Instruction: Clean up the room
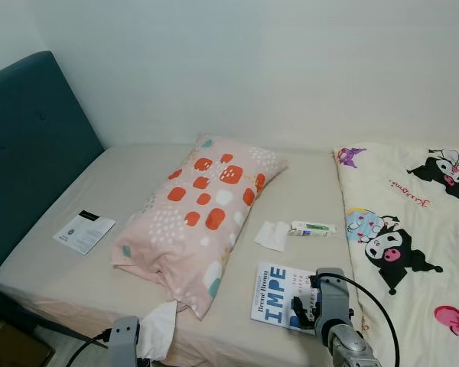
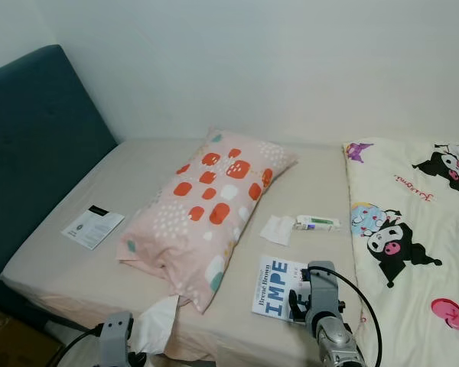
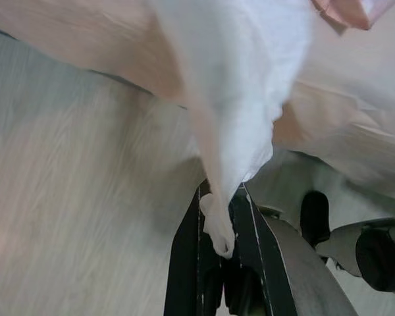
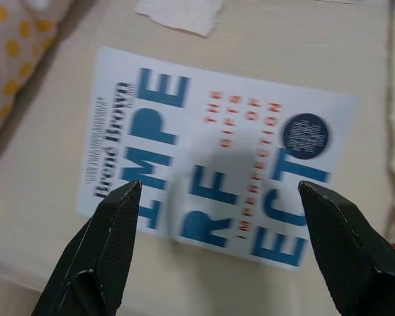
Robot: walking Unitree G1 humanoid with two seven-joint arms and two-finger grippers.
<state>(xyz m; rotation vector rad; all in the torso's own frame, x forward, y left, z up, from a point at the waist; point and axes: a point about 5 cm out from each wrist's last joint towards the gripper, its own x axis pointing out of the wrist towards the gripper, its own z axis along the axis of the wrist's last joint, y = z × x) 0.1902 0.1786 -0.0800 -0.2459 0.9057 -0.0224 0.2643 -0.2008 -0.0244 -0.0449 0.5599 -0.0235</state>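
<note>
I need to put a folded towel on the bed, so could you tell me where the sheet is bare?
Bare sheet lies between the leaflet and pillow, and right of the pillow by the wall. Crowded: tissue, tube, book beside the blanket.

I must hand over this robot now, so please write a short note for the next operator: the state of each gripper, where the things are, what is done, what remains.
Left gripper: shut on a white tissue, low at the near edge of the bed.
Right gripper: open, hovering over the book, fingers apart on either side of the cover, not touching it.
On the bed: pink pillow, leaflet near the headboard, a second tissue beside a small tube, cartoon blanket on the right.
Done: one tissue picked up.
Left: dispose of it, take the book, then clear the leaflet, tissue and tube.
</note>
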